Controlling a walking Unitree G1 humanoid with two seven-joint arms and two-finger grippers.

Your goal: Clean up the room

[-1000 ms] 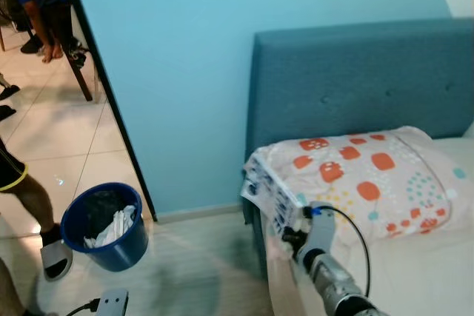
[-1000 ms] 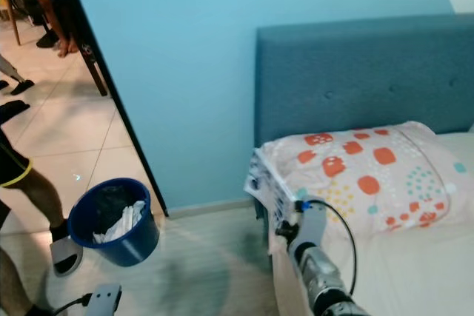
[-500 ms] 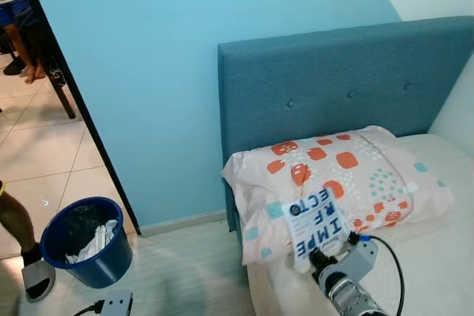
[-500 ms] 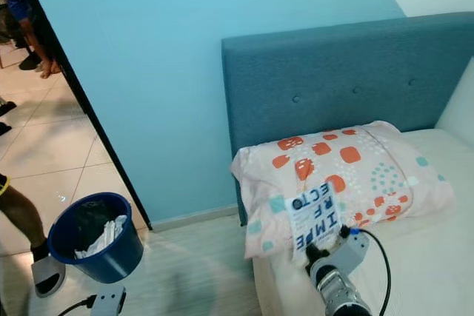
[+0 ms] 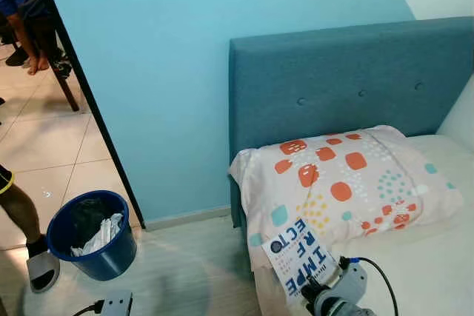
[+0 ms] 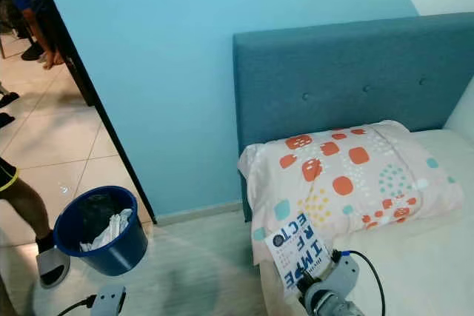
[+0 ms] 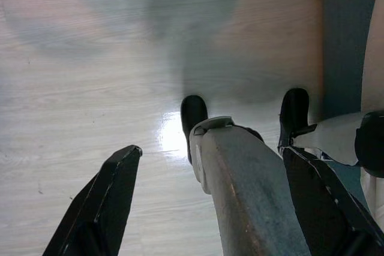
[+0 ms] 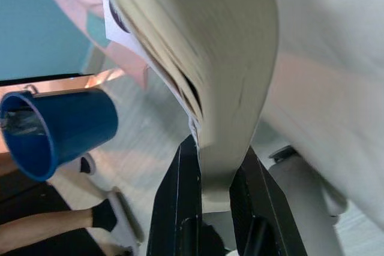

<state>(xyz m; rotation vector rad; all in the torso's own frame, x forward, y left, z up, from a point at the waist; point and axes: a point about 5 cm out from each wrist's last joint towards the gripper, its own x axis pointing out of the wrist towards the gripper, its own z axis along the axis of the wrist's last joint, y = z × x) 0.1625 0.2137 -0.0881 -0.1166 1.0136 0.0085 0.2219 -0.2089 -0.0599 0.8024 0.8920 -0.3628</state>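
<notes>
Right hand (image 8: 207, 208) clamped on the bottom edge of a white booklet (image 6: 297, 250) with bold dark letters, held up tilted just in front of the patterned pillow (image 6: 348, 175) at the head of the bed (image 6: 422, 271). Left hand (image 7: 210, 196) hanging with fingers spread apart over bare floor (image 7: 72, 88) beside the bed, possibly above the robot's own leg. Blue bin (image 6: 100, 231) of crumpled white paper well to the left of the pillow, by the doorway, a person's sandalled foot (image 6: 52, 264) just beyond it.
</notes>
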